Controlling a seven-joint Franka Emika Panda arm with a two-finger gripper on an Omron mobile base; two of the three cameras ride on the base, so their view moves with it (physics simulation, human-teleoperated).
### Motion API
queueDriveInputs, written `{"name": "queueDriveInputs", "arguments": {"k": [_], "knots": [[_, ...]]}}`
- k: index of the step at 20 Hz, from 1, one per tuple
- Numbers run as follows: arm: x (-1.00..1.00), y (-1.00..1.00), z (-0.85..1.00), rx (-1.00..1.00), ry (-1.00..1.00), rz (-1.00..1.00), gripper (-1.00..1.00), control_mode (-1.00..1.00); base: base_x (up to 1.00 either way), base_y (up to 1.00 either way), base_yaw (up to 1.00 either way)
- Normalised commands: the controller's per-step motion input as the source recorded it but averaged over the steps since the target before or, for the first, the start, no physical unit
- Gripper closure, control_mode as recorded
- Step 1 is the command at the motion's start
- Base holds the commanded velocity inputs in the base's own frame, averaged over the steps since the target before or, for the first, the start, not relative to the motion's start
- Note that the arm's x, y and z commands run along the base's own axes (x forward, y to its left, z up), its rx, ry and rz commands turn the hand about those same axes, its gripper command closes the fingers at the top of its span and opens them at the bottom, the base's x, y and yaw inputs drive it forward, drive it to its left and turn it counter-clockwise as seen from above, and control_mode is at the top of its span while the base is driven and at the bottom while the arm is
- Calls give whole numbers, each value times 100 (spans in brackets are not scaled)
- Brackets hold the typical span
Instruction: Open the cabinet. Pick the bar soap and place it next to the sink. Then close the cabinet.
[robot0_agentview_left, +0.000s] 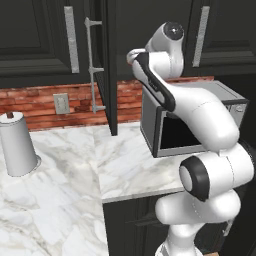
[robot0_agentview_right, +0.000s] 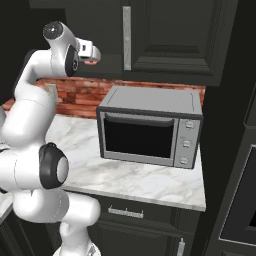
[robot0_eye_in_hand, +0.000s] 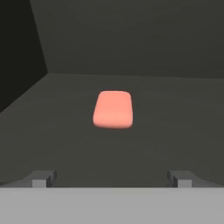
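With its jaws spread wide and empty, the gripper (robot0_eye_in_hand: 112, 179) faces the bar soap (robot0_eye_in_hand: 113, 109), which lies at twelve o'clock ahead on the cabinet (robot0_agentview_left: 111, 65) shelf, untouched. The door stands open, so I judge opening done; grasping, placing by the sink and closing remain.

Cabinet (robot0_agentview_left: 111, 65) door swung open, edge-on over the counter (robot0_agentview_left: 130, 165). Shelf floor bare around the bar soap (robot0_eye_in_hand: 113, 109); side wall left, back wall behind. Microwave (robot0_agentview_right: 150, 125) stands below.
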Motion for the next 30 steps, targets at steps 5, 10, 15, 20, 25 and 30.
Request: {"name": "queueDriveInputs", "arguments": {"k": [5, 10, 15, 20, 25, 30], "knots": [[28, 2, -4, 0, 0, 0, -100, -100, 0, 0, 0], [41, 3, 0, 0, 0, 0, -100, -100, 0, 0, 0], [29, 5, 0, 0, 0, 0, -100, -100, 0, 0, 0], [29, 7, -3, 0, 0, 0, -100, -100, 0, 0, 0], [28, 4, -11, 0, 0, 0, -100, -100, 0, 0, 0], [19, 0, -16, 0, 3, 0, -100, -100, 0, 0, 0]]}}
